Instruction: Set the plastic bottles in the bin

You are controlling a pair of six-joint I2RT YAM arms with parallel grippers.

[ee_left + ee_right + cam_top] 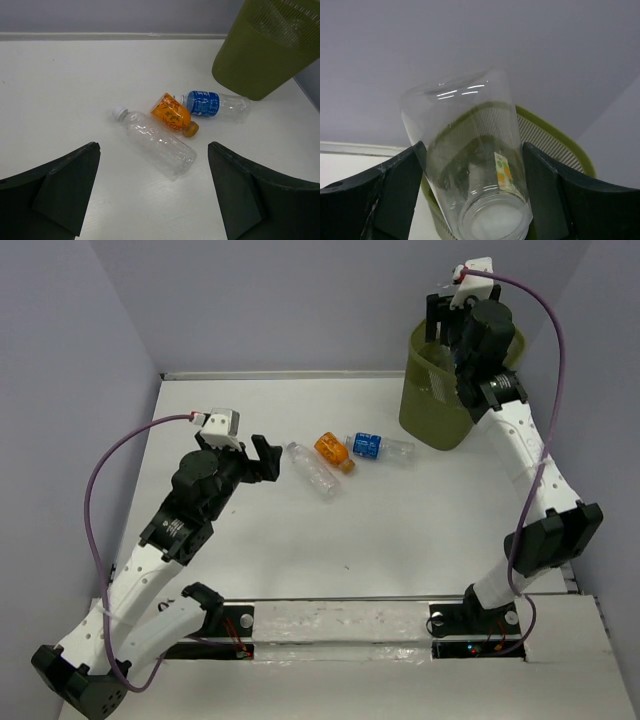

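Three plastic bottles lie on the white table: a clear one (312, 470) (154, 141), an orange one (333, 451) (174, 114), and a blue-labelled one (381, 448) (213, 104). My left gripper (264, 458) (152, 192) is open and empty, just left of the clear bottle. The olive-green mesh bin (436, 390) (262, 47) (560, 142) stands at the back right. My right gripper (447, 315) (472, 192) is shut on a clear plastic bottle (470, 155) and holds it above the bin's rim.
Grey walls close in the table on the left, back and right. The table's back edge (280, 375) runs just behind the bin. A clear strip (340, 625) lies along the near edge between the arm bases.
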